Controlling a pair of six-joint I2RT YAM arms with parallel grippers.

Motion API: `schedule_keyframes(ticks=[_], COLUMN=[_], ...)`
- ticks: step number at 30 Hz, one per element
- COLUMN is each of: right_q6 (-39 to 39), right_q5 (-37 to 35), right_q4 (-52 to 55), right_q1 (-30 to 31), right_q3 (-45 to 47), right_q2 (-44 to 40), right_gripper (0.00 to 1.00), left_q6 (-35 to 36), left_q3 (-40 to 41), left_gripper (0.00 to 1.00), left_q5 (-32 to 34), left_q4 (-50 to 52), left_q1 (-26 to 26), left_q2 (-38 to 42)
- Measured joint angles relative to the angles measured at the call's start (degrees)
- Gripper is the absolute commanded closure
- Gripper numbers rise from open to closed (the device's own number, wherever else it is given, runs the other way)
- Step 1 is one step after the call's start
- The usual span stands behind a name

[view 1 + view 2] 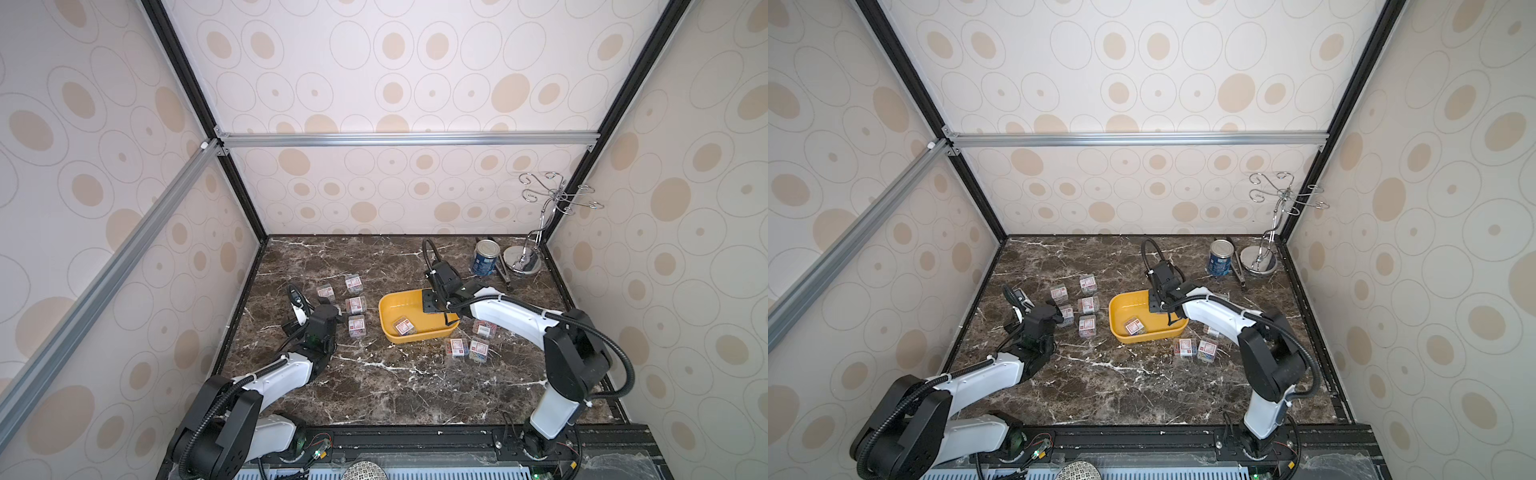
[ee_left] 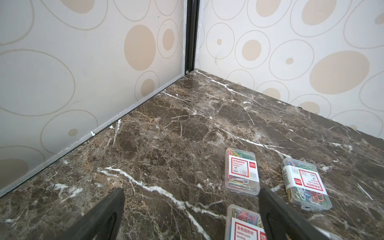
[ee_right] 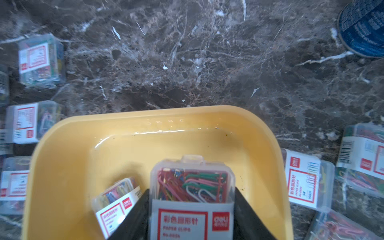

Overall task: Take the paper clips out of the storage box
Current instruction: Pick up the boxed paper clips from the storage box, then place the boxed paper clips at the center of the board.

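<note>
— So, which arm has hold of anything?

— Only the right one. The right gripper (image 3: pixel 192 193) hangs over the storage box (image 1: pixel 415 337), its jaws pressed against both sides of one clip box (image 3: pixel 191 218). The label faces up, and coloured clips show through the clear plastic.

— Is it off the tray floor?

— I can't tell from here.

— Anything else in the yellow tray?

— A second clip box (image 1: pixel 404 326), lying askew just beside the gripped one.

— And the left arm?

— The left gripper (image 2: pixel 192 197) is spread wide with nothing between its fingers, low over the marble table (image 1: pixel 374 386).

— Where are the other paper clips?

— Out on the marble. A cluster of clip boxes (image 1: pixel 356 304) sits to the tray's left, close to the left arm. Another group of clip boxes (image 1: pixel 456 348) lies off the tray's near right corner. A blue-labelled tin can (image 1: pixel 486 257) and a metal hook stand (image 1: pixel 523 259) sit together in the far right corner, well apart from the tray.
</note>
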State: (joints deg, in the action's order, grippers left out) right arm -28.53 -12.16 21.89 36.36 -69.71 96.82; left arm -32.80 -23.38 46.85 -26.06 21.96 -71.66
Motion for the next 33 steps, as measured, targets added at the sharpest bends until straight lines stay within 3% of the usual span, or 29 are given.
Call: schedule_keyframes(ticks=[7, 16, 25, 33], right_q6=[-0.6, -0.7, -1.9, -2.7], right_q5=[-0.6, -3.9, -3.9, -1.5], right_q4=[-1.5, -1.8, -2.7, -5.1], right_q1=[0.0, -2.3, -10.3, -11.6], right_q3=[7.5, 13.3, 21.0, 22.0], right_q2=[-11.4, -19.3, -22.4, -17.2], right_gripper=[0.47, 0.48, 0.49, 0.49], left_q6=[0.0, -0.1, -0.1, -0.1], left_q3=[0.0, 0.5, 0.5, 0.5], left_gripper=[0.00, 0.00, 0.00, 0.00], left_q5=[0.0, 0.0, -0.1, -0.1], left_q4=[0.0, 0.0, 0.0, 0.0], left_q1=[0.0, 0.0, -0.1, -0.1], left_q2=[0.2, 0.9, 0.9, 0.9])
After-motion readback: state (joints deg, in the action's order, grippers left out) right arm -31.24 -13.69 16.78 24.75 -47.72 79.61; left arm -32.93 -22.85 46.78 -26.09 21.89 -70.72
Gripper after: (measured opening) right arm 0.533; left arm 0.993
